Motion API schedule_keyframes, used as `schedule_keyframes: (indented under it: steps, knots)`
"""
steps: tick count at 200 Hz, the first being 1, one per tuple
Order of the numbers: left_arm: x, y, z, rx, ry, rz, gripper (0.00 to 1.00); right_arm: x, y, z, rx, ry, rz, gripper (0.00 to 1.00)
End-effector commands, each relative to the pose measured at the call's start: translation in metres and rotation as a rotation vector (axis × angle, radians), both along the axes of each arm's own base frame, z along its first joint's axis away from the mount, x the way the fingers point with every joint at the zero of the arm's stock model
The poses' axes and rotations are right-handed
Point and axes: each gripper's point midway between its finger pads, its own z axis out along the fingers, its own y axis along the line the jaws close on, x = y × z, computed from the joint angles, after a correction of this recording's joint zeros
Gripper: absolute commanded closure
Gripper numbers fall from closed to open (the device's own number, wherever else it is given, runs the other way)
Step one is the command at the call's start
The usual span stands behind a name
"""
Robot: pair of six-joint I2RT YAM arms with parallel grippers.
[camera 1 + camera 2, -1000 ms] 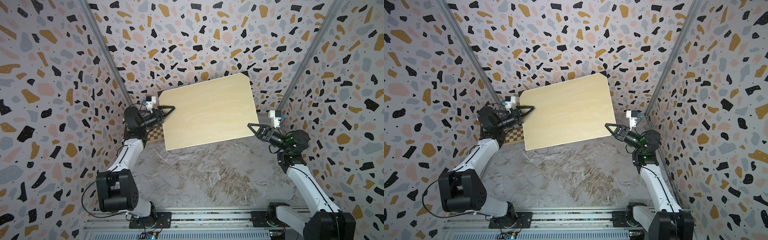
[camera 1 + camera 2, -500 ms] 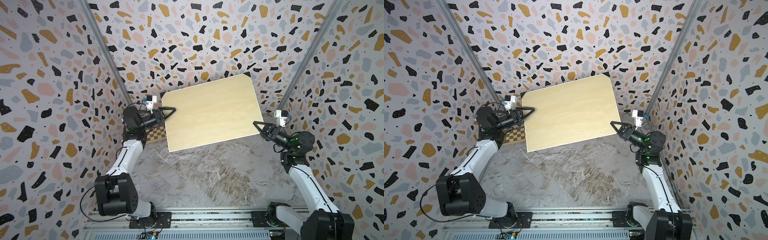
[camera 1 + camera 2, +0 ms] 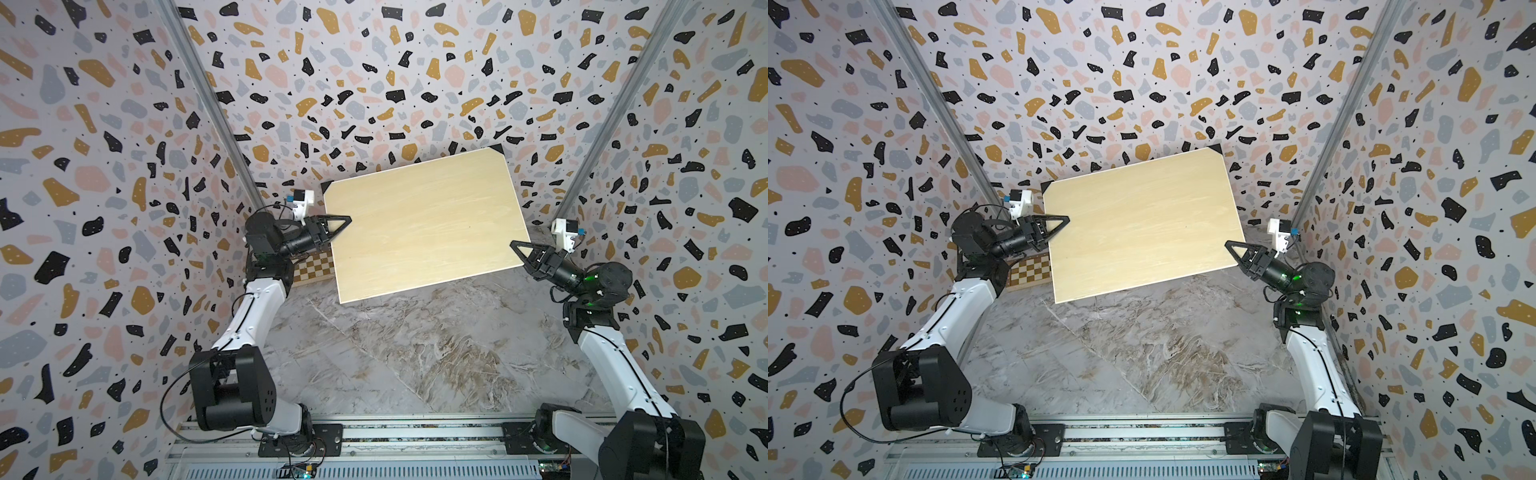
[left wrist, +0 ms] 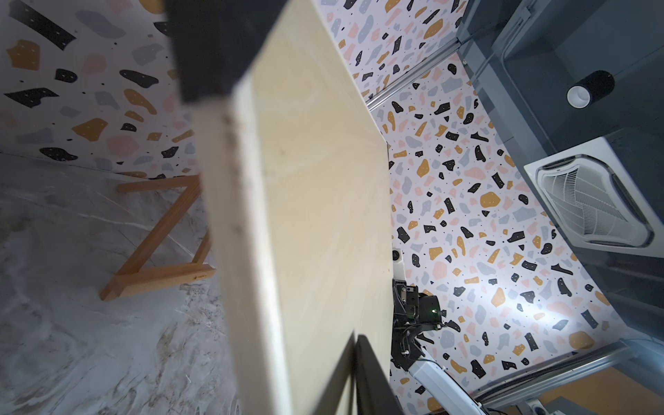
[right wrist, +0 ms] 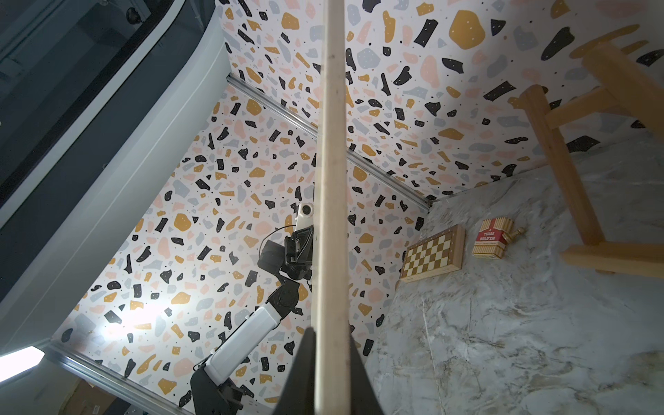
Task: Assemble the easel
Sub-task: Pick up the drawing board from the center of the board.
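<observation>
A pale rectangular wooden board with black corners [image 3: 424, 224] hangs tilted above the grey marble-patterned tabletop [image 3: 415, 361]. A brown-and-cream checkered wooden chessboard [image 3: 314, 268] lies flat on that tabletop, poking out from under one short edge of the board in both top views. In the right wrist view a red card box lettered TEXAS HOLD'EM [image 5: 490, 238] lies below the board too.

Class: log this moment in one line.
left end effector: shut on board; right end effector: shut on board; board: held aloft; easel: on table
</observation>
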Motion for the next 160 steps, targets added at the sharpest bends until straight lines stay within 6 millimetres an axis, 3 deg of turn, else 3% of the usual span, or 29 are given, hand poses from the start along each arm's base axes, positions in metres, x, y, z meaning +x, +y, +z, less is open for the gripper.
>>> schedule_keyframes:
  steps: [1, 35, 73, 100, 141, 160]
  knots:
    - [-0.011, 0.001, 0.057, 0.036, -0.293, 0.02, 0.84, 0.004, -0.015, 0.04, -0.041, -0.228, -0.126, 1.0]
    - [-0.003, 0.0, 0.062, 0.036, -0.328, 0.015, 1.0, 0.009, -0.012, 0.031, -0.106, -0.248, -0.103, 1.0]
    - [0.005, -0.001, 0.062, 0.059, -0.365, -0.001, 1.0, 0.004, 0.002, 0.029, -0.225, -0.317, -0.021, 1.0]
    - [0.003, -0.003, 0.067, 0.061, -0.402, -0.023, 1.0, -0.014, 0.017, 0.04, -0.286, -0.4, 0.034, 0.84]
    - [0.001, 0.001, 0.078, 0.053, -0.396, -0.023, 1.0, -0.031, 0.02, 0.051, -0.298, -0.406, 0.051, 0.65]
    - [0.0, 0.002, 0.08, 0.049, -0.384, -0.021, 1.0, -0.036, 0.019, 0.056, -0.299, -0.402, 0.049, 0.61]
